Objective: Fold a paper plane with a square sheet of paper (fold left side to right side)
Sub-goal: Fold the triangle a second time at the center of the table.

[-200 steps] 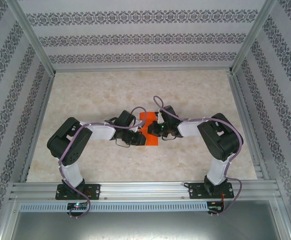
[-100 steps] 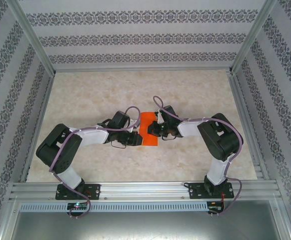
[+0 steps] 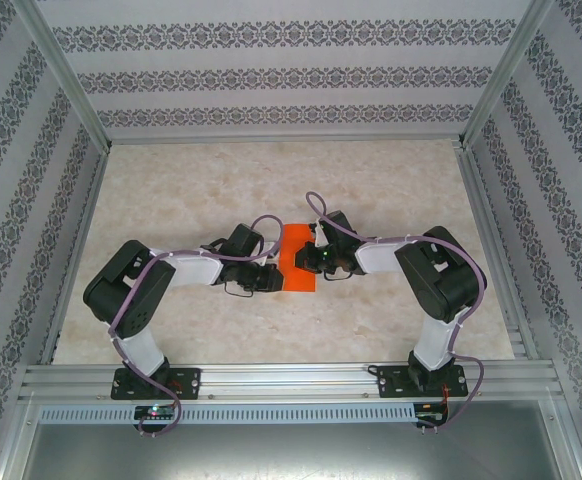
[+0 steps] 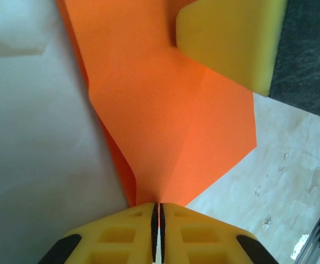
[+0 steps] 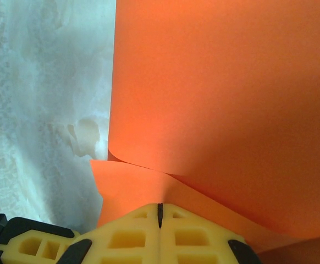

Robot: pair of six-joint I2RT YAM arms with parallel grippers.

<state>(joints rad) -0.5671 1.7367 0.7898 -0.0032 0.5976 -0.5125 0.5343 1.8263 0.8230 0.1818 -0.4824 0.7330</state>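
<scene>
As seen from the top external camera, the square sheet of paper [image 3: 299, 262] lay near the middle of the marbled table [image 3: 391, 190], showing as a narrow upright orange strip between the two arms. The left gripper [image 3: 279, 280] met the strip's left edge toward its near end, and the right gripper [image 3: 317, 262] met its right edge. At this range the set of either pair of fingers could not be told.

Left wrist view: the left gripper [image 4: 157, 208] had its yellow fingers [image 4: 121, 236] slightly apart at the square sheet of paper [image 4: 171, 110]. The sheet narrowed to a neck at the fingertips and widened away from them. A faint crease crossed the orange surface, and a second layer showed along the left edge. One yellow finger [image 4: 231, 38] of the right gripper overlapped the sheet's far right part. The table [image 4: 281, 181] showed at the lower right.

Right wrist view: the right gripper [image 5: 160, 210] had its fingers [image 5: 204, 236] closed tight, the seam between them a thin dark line. They pinched the square sheet of paper [image 5: 220, 99] where an upper layer curled over a lower one. The upper layer covered the top and right of the view, and a corner of the lower layer showed beneath the curl at the left. The pale table [image 5: 44, 110] lay to the left of the sheet.
</scene>
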